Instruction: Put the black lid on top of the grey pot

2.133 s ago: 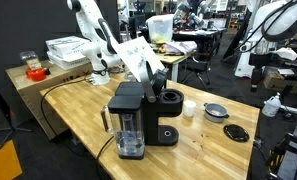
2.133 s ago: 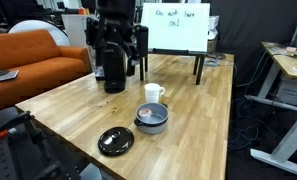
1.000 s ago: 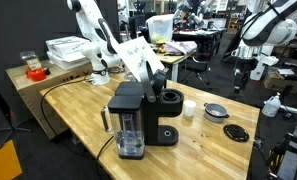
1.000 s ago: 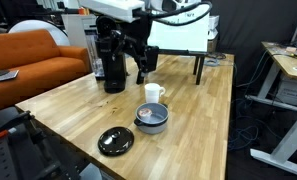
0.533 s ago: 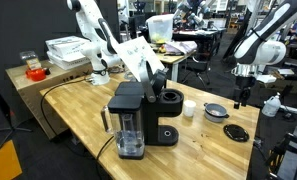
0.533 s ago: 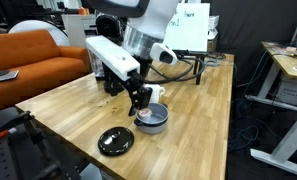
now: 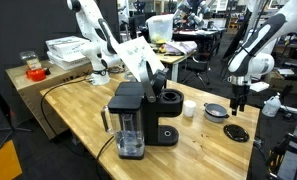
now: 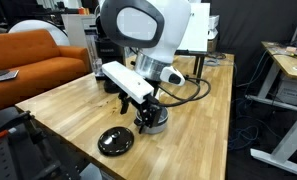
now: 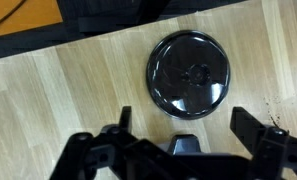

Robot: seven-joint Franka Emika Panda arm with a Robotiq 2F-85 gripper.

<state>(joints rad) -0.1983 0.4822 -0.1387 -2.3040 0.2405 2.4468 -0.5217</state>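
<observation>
The black lid lies flat on the wooden table, a round black disc that also shows in both exterior views. The grey pot stands just beside it. In an exterior view the pot is partly hidden behind my arm. My gripper is open and empty. It hangs above the table over the near edge of the lid, with its fingers spread wide. It also shows in both exterior views.
A black coffee machine stands mid-table, with a small white cup between it and the pot. A whiteboard sign stands at the table's far end. The table edge is close to the lid.
My arm has come down over the pot and lid. The lid and the pot have not moved.
</observation>
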